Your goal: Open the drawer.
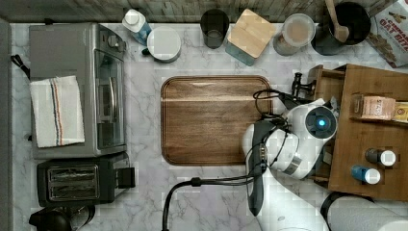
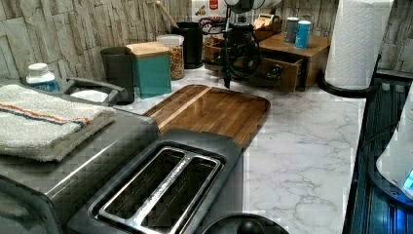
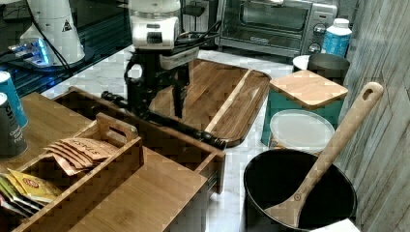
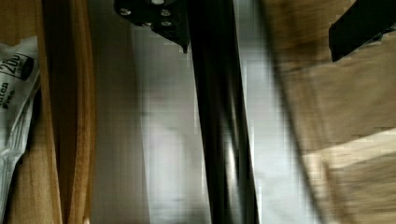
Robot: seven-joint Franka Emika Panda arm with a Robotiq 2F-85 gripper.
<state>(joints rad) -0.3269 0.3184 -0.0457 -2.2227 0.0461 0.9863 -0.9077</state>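
Note:
The brown wooden drawer [image 3: 162,140] stands pulled partway out of a wooden organiser [image 3: 159,193], its dark inside showing behind the front panel. Its long black bar handle [image 3: 193,130] runs along the front. My gripper [image 3: 158,104] hangs straight down over the handle, open, with one finger on each side of the bar. In the wrist view the handle [image 4: 222,130] passes between the two fingertips [image 4: 159,18], closer to one of them. In the top view my arm covers most of the drawer [image 1: 327,79]. The left view shows the drawer [image 2: 287,70] with the gripper [image 2: 234,63] in front.
A wooden cutting board [image 1: 214,120] lies just beyond the handle. Tea packets [image 3: 80,150] sit in the organiser's top tray. A black pot with a wooden spoon [image 3: 333,140], a teal canister [image 3: 304,96], a paper towel roll [image 2: 358,44] and a toaster oven [image 1: 77,89] stand around.

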